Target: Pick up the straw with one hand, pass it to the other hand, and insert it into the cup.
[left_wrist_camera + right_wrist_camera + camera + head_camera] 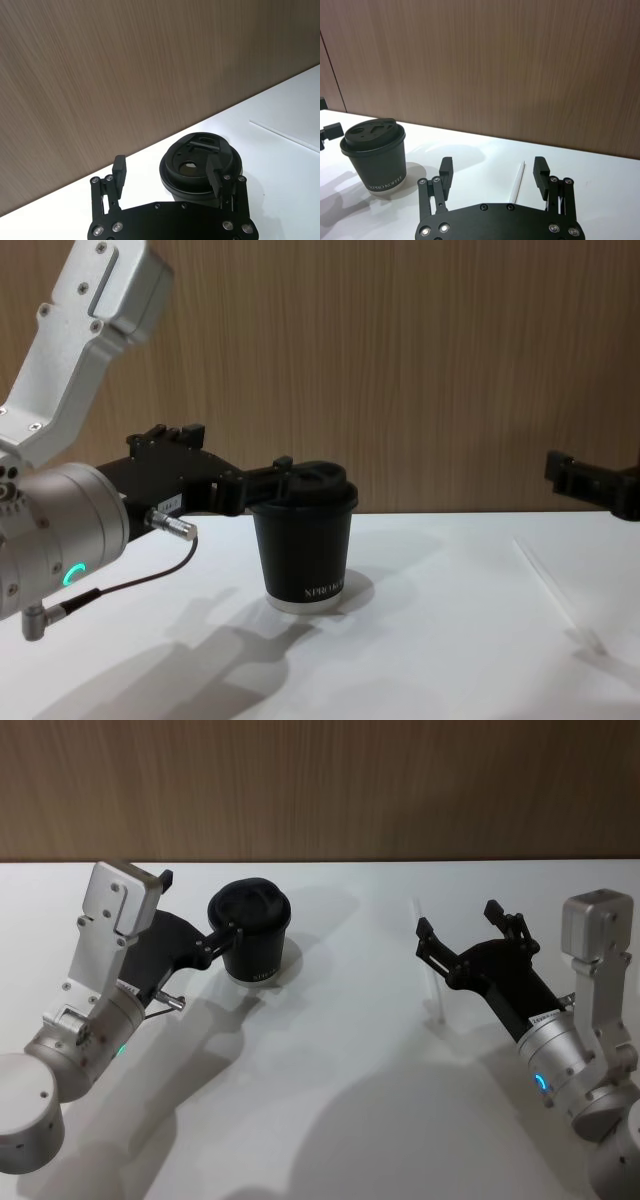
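Right wrist view showed the straw flat on the table, just under my right gripper, fingers apart, its long axis running straight ahead between them; left gripper, also spread, sat at the cup, farther off.

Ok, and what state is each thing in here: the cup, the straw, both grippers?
cup: upright on the table, lid on, no straw in it.
straw: lying flat on the table, not gripped.
left gripper: open, level with the cup's lid.
right gripper: open, poised above the straw.
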Available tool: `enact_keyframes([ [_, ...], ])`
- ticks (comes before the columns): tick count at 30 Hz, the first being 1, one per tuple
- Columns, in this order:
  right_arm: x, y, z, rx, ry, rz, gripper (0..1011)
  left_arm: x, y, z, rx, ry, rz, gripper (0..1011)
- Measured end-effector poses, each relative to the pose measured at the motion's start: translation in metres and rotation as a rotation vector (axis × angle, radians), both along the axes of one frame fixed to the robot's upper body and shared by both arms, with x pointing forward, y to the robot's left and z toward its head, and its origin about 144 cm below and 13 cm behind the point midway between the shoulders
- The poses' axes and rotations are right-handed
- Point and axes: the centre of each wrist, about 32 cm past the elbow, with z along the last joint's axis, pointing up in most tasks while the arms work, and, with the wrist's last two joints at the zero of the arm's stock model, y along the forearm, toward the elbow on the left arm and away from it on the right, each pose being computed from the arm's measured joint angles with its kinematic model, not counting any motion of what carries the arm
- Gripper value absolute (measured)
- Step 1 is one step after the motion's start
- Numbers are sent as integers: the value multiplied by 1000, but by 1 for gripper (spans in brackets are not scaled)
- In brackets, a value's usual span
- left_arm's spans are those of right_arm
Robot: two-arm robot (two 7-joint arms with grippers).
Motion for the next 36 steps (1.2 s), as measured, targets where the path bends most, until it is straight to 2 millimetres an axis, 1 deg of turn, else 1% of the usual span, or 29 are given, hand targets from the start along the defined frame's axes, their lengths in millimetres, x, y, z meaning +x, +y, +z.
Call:
enact_keyframes([
  [36,0,0,0,0,0,0,1001,0,0,0,0,0,0,1003],
])
